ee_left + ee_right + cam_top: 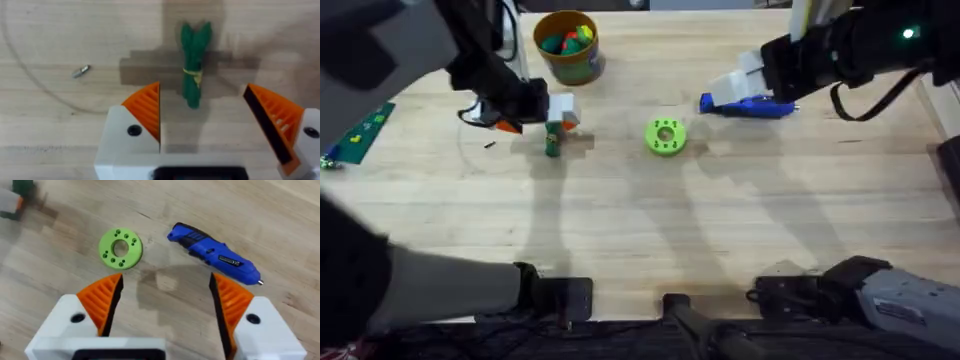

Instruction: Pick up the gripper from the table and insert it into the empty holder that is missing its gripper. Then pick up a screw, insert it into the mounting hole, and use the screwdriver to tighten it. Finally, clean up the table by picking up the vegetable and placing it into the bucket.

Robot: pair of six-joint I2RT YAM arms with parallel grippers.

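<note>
I have the left gripper (pixel 202 122) hanging over the vegetable (pixel 194 62), fingers spread wide with the orange pads (pixel 147 107) apart and nothing between them; the dark green stalk lies on the table (pixel 640 230) just ahead of the gap, a pale yellow band around its middle. Taking the ring (pixel 666 137) as my landmark, on the overhead view the vegetable (pixel 552 146) sits on the left arm's side of it, well apart, right under the left gripper (pixel 560 115). The screw (pixel 490 144) lies farther out on that same side, beyond the vegetable, a tiny dark pin on bare wood; from the left wrist I see it (pixel 80 71) lying flat, clear of the vegetable. The bucket (pixel 567 47) stands beyond the ring, toward the far edge and on the left arm's side, with coloured toy pieces inside. The screwdriver (pixel 750 104) lies on the right arm's side of the ring, near it but not touching. My right gripper (pixel 165 297) is also spread and empty, over the screwdriver (pixel 215 254) and the ring (pixel 120 248), both flat on the table below it.
</note>
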